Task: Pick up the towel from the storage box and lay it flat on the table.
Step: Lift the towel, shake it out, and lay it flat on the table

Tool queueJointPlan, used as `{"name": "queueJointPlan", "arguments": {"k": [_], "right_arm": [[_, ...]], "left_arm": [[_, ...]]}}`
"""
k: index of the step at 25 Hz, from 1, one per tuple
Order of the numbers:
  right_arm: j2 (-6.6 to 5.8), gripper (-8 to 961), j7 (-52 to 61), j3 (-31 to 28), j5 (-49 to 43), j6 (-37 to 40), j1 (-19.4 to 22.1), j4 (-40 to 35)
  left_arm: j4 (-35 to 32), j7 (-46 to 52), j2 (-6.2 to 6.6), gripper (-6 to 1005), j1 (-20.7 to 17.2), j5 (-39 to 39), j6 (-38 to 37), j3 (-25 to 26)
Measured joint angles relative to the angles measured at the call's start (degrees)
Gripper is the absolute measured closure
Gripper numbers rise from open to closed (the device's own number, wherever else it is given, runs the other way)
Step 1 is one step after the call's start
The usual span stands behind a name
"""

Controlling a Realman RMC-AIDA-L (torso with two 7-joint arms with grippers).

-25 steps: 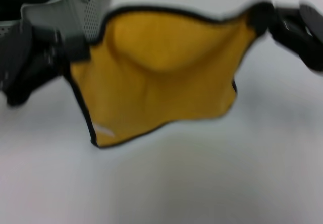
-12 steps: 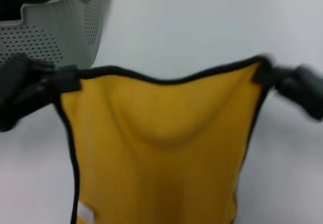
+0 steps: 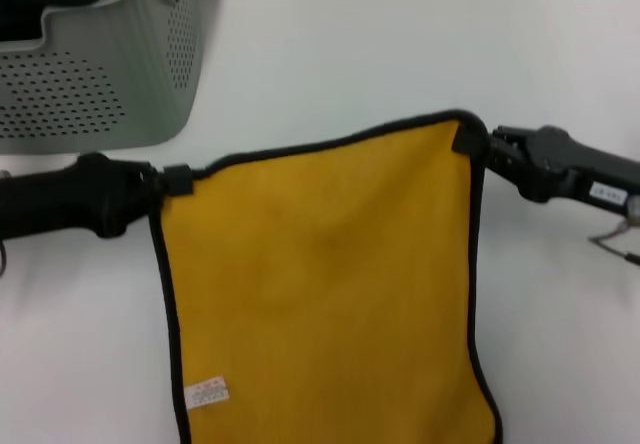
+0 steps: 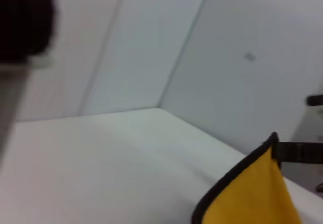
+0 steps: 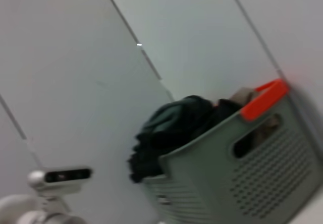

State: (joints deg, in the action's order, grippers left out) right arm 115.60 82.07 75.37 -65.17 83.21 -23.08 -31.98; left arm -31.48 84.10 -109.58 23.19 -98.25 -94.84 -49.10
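You have the towel (image 3: 325, 294) stretched between the two grippers, yellow face toward the head camera, its top edge held up and the cloth hanging down from there over the table (image 3: 400, 54), with its white label (image 3: 206, 393) low on the side under the left gripper (image 3: 172, 181). The left gripper is pinching one top corner and the right gripper (image 3: 472, 142) is pinching the other, with the towel's black-bound edge running between them. Beyond the left gripper sits the storage box (image 3: 95, 74), with dark clothes (image 5: 176, 130) heaped in it.
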Motion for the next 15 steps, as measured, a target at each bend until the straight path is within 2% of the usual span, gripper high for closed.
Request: {"name": "queueJointPlan", "arguments": {"k": [4,7,8,15], "right_arm": [[-0.28,949,-0.2,0.0,-1.7,-5.2,-3.1,0.0],[-0.07,949,0.0,0.4,-4.0,-9.7,-6.2,0.4],[0.23,949,0.2,0.5,-5.3,-12.3,-8.0,0.8],[0.39,950,0.4,1.1,-5.6,-16.1,-9.9,1.0]], "left_arm": [[-0.2,0.1,-0.28,942,0.5,-0.3,2.5,1.5],[-0.2,0.4,-1.21,939,1.7,-0.5,5.7,2.2],[-0.2,0.7,-1.96,939,2.4,-0.7,7.6,2.2],[0.4,0.9,-3.26,934,3.7,-1.5,13.6,2.0]]}}
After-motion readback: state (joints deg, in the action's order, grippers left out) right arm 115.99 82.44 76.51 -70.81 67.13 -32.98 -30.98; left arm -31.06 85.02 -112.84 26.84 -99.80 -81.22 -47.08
